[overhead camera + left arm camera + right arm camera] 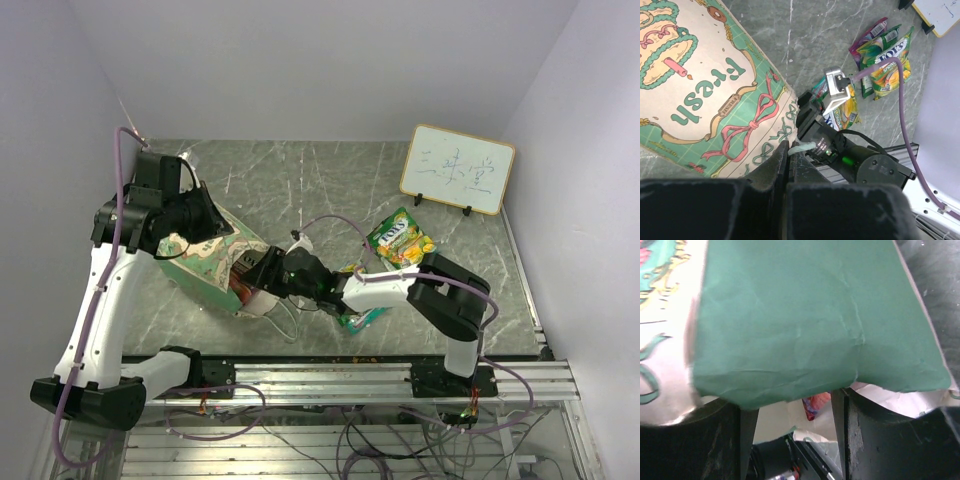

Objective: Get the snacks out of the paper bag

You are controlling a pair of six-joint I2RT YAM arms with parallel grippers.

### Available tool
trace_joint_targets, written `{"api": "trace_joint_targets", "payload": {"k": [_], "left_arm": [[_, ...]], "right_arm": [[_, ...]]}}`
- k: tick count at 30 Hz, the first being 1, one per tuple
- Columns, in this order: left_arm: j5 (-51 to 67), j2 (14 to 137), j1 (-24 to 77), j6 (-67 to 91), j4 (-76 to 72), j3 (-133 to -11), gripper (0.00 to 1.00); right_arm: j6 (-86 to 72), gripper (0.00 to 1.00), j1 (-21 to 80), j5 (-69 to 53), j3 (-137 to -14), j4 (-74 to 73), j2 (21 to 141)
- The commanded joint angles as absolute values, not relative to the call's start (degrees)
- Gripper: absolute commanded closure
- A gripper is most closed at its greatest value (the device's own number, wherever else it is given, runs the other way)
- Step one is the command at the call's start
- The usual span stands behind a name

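Green paper drapes my right hand (792, 412), spread and empty, at the mouth of the paper bag (205, 265); my left hand (791, 152) clenches its string (802, 146). A red snack (816, 406) lies deeper: I should slide in low, then close. Other snacks (400, 240) sit on the grey counter (300, 180) between pale walls (300, 60)

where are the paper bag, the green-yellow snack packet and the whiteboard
paper bag (715, 100): left wrist view, on its printed side panel
green-yellow snack packet (400, 238): top external view, middle of its front
whiteboard (458, 170): top external view, centre of its white surface
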State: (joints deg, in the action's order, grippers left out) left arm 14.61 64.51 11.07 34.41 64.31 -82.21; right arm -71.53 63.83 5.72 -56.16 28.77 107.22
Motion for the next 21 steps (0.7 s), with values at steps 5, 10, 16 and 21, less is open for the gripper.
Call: {"api": "trace_joint_targets", "payload": {"k": [5,10,16,21], "left_arm": [[16.1,63.4,11.0,35.0,61.6,-82.8,0.93],[15.5,62.8,11.0,34.5,61.9,-82.6,0.93],[15.5,62.7,11.0,33.9,62.4,-82.3,0.93],[16.3,62.5,11.0,34.0,62.6,-82.5,0.93]], "right_arm": [[-75.4,0.41,64.7,12.8,-59.9,21.4,108.0],[-74.3,0.38,65.3,14.8,-58.0,20.3,106.0],[-77.4,0.37,65.7,15.4,-58.4,22.6,108.4],[-79.5,0.38,65.7,16.2,-60.4,24.6,111.4]]}}
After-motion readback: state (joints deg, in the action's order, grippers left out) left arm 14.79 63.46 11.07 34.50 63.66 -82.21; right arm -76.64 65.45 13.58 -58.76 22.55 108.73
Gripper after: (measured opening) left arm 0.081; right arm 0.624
